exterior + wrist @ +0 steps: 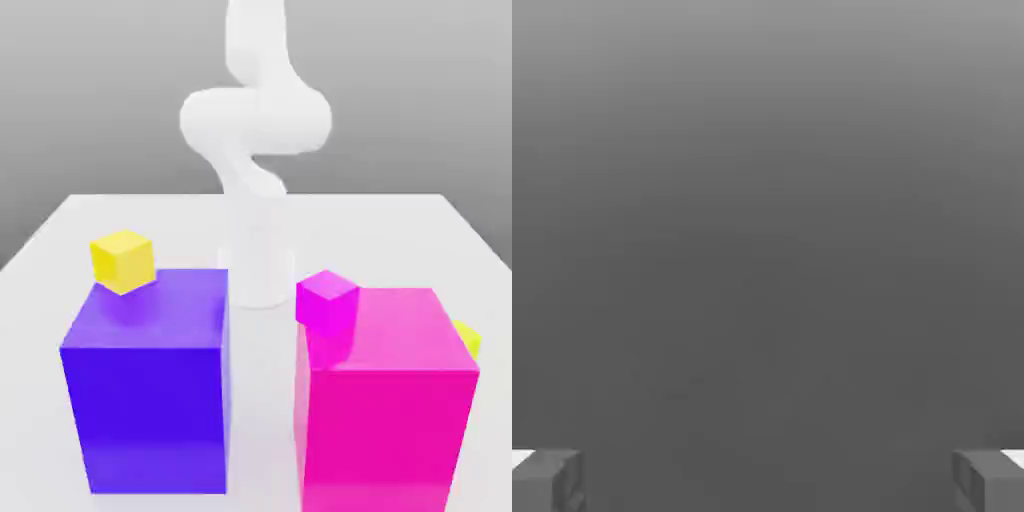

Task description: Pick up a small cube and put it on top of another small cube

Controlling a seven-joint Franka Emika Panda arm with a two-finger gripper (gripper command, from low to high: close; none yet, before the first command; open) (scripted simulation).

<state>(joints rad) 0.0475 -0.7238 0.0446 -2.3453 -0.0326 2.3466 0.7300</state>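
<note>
A pale, near-white desk [420, 225] carries everything, its flat top running back to a straight far edge under a plain grey backdrop that shades from lighter above to darker near the horizon. The white robot arm [255, 120] rises from the middle of the desk and curls overhead.

In the exterior view, a big purple block [150, 385] stands at about 8 o'clock from the arm's base, and a big magenta block [385, 400] at about 4 o'clock, with a strip of bare desk between them. A golden-yellow small cube [122, 260] sits at the purple block's far corner, on the exterior view's left, apparently just behind it. A small magenta cube [327, 300] shows at the magenta block's far corner nearest the arm. The small lime-yellow cube [468, 338] peeks out from behind the magenta block's edge on the exterior view's right, at about 3 o'clock from the arm's base, mostly hidden.

In the hand view, the end effector [768, 480] has its fingers [547, 480] spread wide apart, with nothing between them, against a smooth grey surface.
</note>
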